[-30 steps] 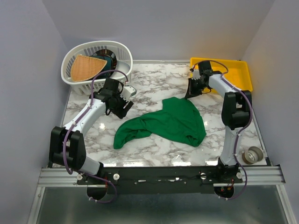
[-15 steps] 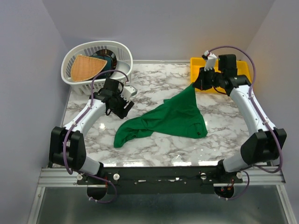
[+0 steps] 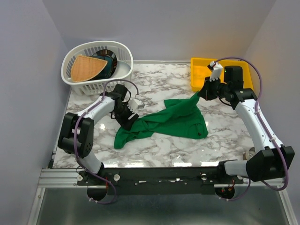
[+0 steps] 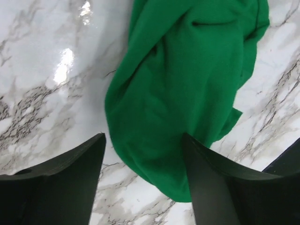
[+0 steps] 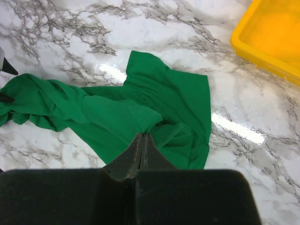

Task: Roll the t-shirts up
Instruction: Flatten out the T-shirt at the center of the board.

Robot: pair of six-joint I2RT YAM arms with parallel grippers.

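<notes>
t-shirt: the emerald-green t-shirt (image 3: 176, 123) is lying crumpled across the middle of the marble table (image 3: 159, 79), stretching from lower left of centre up toward the upper right of the top view.
t-shirt, left end: it is bunching into a narrow rounded lobe at lower left of centre, lying flat on the marble.
t-shirt, right end: one corner is rising off the table in a taut point toward the upper right, while the rest is spreading out beneath it.
right gripper: the right gripper (image 3: 201, 93) is pinching that raised corner with its jaws pressed together; in the right wrist view the closed fingertips (image 5: 142, 137) are biting a fold of green cloth at the lower centre.
left gripper: the left gripper (image 3: 128, 118) is hanging over the shirt's left end with its jaws spread wide and gripping nothing.
left wrist view: the two dark fingers (image 4: 77, 161) are framing the green lobe from the bottom corners; whether they are touching the cloth cannot be told.
basket: a white laundry basket (image 3: 93, 45) is sitting at the upper left, holding a tan woven piece (image 3: 86, 66) and something dark teal (image 3: 110, 61).
tray: a yellow tray (image 3: 199, 63) is standing at the upper right, just behind the right gripper.
</notes>
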